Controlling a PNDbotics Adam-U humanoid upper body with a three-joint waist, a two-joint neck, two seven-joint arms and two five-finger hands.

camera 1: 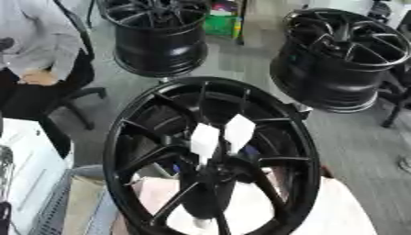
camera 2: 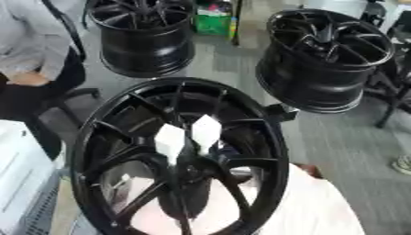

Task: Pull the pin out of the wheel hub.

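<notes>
A large black spoked wheel (camera 1: 120, 137) lies nearly flat in the foreground, its face turned toward me. Its hub (camera 1: 210, 173) is dark, and I cannot make out a pin there. Two white diamond-shaped tags (camera 1: 205, 140) (camera 1: 239, 130) sit side by side just above the hub, in front of the spokes. Neither of my hands shows in either view.
The wheel rests on a pale cloth-covered surface (camera 1: 345, 211). Two more black wheels (camera 1: 160, 41) (camera 2: 321, 59) are held up above the grey floor behind. A seated person (camera 1: 36, 50) is at the far left. A white box-like object (camera 2: 20, 174) lies at the lower left.
</notes>
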